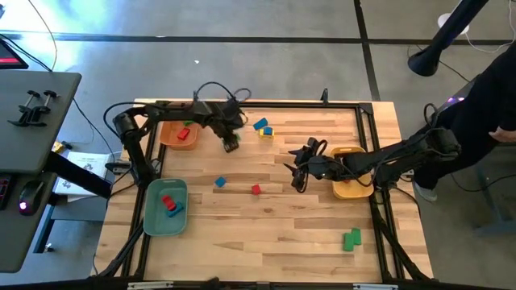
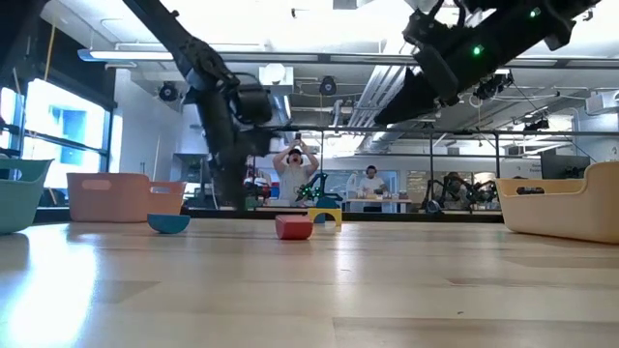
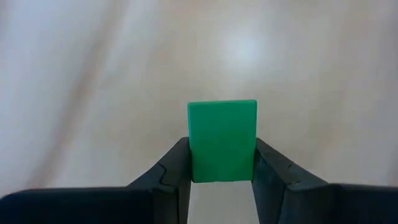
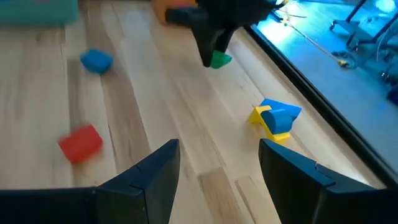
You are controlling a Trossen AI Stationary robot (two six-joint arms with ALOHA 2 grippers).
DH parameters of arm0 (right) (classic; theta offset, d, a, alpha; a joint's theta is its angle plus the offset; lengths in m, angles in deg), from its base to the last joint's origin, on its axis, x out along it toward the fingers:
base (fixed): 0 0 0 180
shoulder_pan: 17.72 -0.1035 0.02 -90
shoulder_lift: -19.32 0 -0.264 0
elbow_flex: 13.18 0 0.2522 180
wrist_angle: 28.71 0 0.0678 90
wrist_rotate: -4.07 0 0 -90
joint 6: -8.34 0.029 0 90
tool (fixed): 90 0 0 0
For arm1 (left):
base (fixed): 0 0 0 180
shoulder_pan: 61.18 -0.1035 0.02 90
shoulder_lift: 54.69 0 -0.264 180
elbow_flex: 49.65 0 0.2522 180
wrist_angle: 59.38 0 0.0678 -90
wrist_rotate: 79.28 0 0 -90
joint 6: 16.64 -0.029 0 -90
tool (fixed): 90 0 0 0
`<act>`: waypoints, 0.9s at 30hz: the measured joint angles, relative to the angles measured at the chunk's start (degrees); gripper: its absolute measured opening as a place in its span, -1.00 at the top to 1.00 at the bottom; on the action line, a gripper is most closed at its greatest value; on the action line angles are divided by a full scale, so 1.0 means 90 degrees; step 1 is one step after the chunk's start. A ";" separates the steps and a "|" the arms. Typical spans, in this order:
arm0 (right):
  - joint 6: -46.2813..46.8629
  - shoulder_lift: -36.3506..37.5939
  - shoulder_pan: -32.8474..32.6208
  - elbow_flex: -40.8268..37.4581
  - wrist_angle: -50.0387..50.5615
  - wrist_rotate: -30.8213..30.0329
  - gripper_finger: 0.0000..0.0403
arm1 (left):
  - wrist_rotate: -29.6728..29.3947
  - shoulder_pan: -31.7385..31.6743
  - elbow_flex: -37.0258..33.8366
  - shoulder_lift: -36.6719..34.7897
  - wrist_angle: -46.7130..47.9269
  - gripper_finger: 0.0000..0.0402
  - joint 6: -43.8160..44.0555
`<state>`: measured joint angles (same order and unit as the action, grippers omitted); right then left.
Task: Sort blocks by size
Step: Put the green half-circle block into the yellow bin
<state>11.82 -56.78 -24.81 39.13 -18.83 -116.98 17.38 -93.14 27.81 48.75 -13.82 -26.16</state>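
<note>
My left gripper (image 1: 231, 145) is shut on a small green block (image 3: 222, 140) near the table's far side, just right of the orange tray (image 1: 171, 142). It also shows in the right wrist view (image 4: 211, 46) with the green block (image 4: 219, 60) under it. My right gripper (image 1: 296, 174) is open and empty above the table's middle, left of the yellow tray (image 1: 352, 192). A red block (image 1: 255, 189) and a blue block (image 1: 219, 183) lie on the table between the arms. A blue block on a yellow one (image 1: 263, 127) sits at the far side. My left gripper pinches the green block by its two opposite side faces (image 3: 194, 163) between its two fingers (image 3: 174, 171). The fingers point down at the table. The block's lower half stands out past the fingertips, and it looks held just clear of the wood.
The orange tray holds a red and a green block. A teal tray (image 1: 153, 216) at the near left holds a red and a blue block. Green blocks (image 1: 351, 239) lie at the near right. A person stands beyond the table's right edge (image 1: 492, 97). Bare wood lies along the near side.
</note>
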 joint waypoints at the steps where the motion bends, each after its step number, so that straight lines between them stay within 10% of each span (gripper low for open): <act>1: -0.0206 -0.0103 0.0000 0.0000 -0.0019 0.0002 -0.07 | 0.0275 0.0115 0.0000 0.0000 -0.0143 0.52 -0.0009; 12: -0.2121 -0.1728 0.0010 0.0000 -0.1976 0.0858 -0.07 | 0.2088 0.1316 0.0000 -0.0002 -0.1510 0.52 -0.0037; 18: -0.4566 -0.1845 0.0075 0.0264 -0.2365 0.1388 -0.07 | 0.2087 0.1800 0.0000 -0.0001 -0.1524 0.52 -0.0197; 27: -0.5531 -0.1845 0.0430 0.0947 -0.1499 0.2799 -0.07 | 0.2083 0.2275 0.0000 -0.0002 -0.1680 0.45 -0.0352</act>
<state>-37.96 -73.39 -20.94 47.65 -32.33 -91.79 36.12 -72.66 27.81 48.72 -28.94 -29.33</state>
